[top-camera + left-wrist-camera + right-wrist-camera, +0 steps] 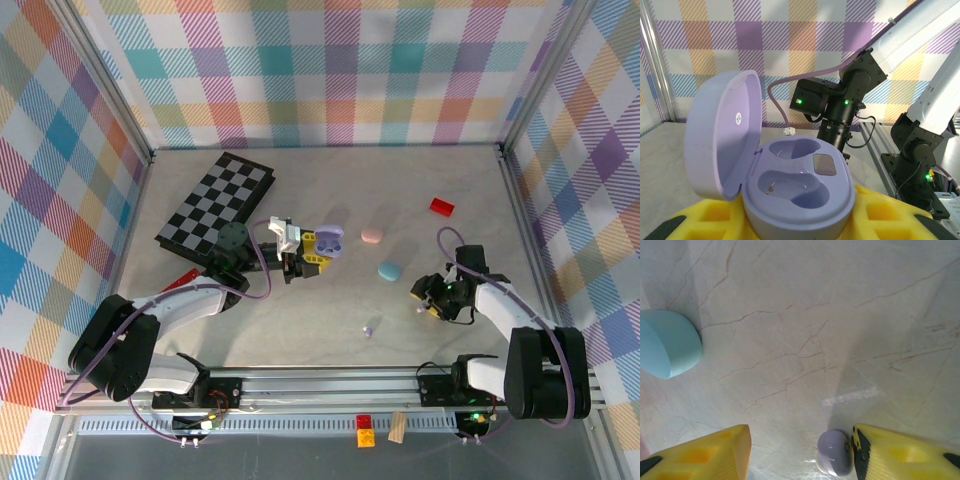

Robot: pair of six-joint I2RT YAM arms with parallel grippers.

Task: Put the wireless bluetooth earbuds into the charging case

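One lavender earbud (835, 460) lies between the parted right fingers (900, 455); likely light and slippery, best pinched across its head. Left fingers (885, 215) clamp the open case (800, 185).

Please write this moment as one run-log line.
left gripper: shut on open lavender case, sockets empty | right gripper: open around lavender earbud on table

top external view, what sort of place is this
Probably a robot test cell, not a home: a marble-look tabletop boxed in by plaid walls on metal framing, a left arm and right arm bolted to a rail, and props like a checkerboard.
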